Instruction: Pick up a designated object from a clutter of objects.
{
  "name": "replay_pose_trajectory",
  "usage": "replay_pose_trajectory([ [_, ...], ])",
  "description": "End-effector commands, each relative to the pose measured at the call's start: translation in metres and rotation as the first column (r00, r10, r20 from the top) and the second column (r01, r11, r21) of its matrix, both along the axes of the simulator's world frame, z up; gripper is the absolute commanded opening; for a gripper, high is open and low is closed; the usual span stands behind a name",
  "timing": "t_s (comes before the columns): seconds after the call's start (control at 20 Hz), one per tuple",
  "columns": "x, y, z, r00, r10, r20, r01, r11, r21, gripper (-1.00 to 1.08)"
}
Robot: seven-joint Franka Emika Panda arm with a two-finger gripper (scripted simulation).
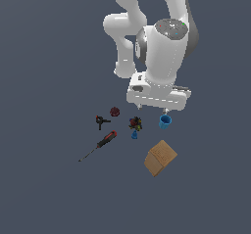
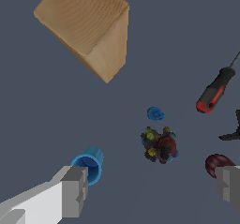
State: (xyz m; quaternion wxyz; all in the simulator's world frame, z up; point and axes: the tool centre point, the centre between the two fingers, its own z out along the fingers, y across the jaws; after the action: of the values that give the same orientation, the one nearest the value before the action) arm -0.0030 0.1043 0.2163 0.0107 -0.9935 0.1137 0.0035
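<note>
Plain dark grey-blue floor (image 1: 49,57) carries scattered clutter; the claw (image 2: 152,190) hangs spread wide, empty.

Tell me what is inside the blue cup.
In the wrist view the blue cup looks hollow, with only its blue inner wall visible. One of the fingers covers part of its rim, so the bottom stays unseen.

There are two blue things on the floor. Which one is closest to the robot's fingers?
The blue cup. It is round and hollow and sits right beside one finger. The tiny blue cone is farther off, next to the toy.
</note>
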Motion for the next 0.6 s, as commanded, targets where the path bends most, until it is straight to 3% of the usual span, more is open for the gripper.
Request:
replay_pose_trajectory([
  [0.0,-0.004,0.014,-0.016,0.999,-0.04,-0.001,0.04,0.999,-0.001,1.0],
  [0.55,-0.03,0.07,-0.083,0.978,-0.208,-0.002,0.208,0.978,-0.012,1.0],
])
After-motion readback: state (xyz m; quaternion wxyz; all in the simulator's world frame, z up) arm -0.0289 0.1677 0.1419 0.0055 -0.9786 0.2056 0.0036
